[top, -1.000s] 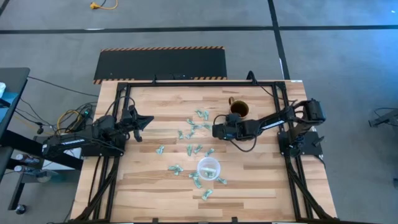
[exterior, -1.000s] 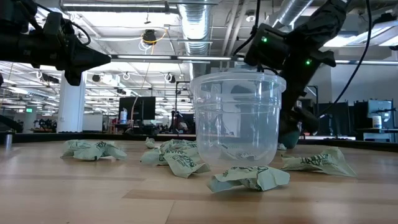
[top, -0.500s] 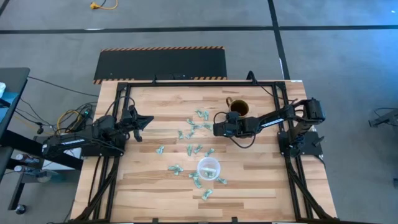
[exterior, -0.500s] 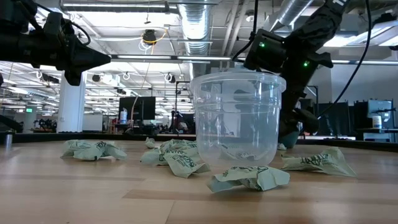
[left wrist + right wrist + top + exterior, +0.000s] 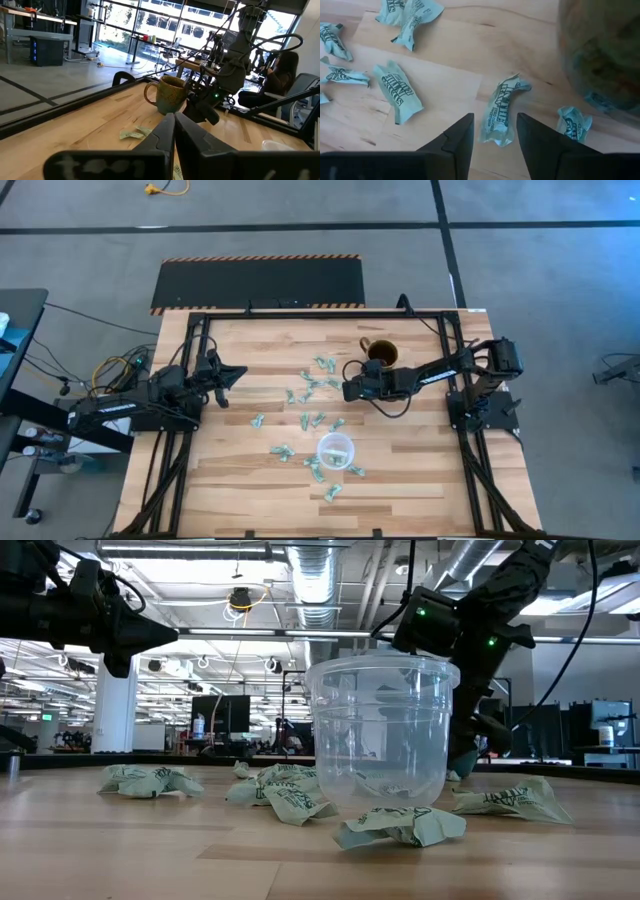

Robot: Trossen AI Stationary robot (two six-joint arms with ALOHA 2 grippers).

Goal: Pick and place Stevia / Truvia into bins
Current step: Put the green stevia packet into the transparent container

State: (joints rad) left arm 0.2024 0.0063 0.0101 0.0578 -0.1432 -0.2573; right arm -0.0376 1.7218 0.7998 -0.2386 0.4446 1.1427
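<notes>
Several pale green Truvia sachets (image 5: 305, 395) lie flat and scattered on the wooden table around the clear plastic cup (image 5: 335, 450), which stands upright on its base (image 5: 380, 730). My right gripper (image 5: 495, 119) slants down over the sachets near the brown mug, open. Its fingers stand on either side of one crumpled sachet (image 5: 501, 112); whether they touch it does not show. In the high view this gripper (image 5: 345, 388) is at mid-table. My left gripper (image 5: 174, 122) stays shut and level at the table's left side (image 5: 238, 372), holding nothing.
A brown handled mug (image 5: 384, 353) stands at the far side, right behind my right gripper, and shows again in the left wrist view (image 5: 167, 95). More sachets lie near the cup (image 5: 400, 825). A black frame runs along the table's edges (image 5: 300, 313).
My right gripper has rolled a little about its own pointing line while staying over the same sachets. The sachets and the cup have not moved.
</notes>
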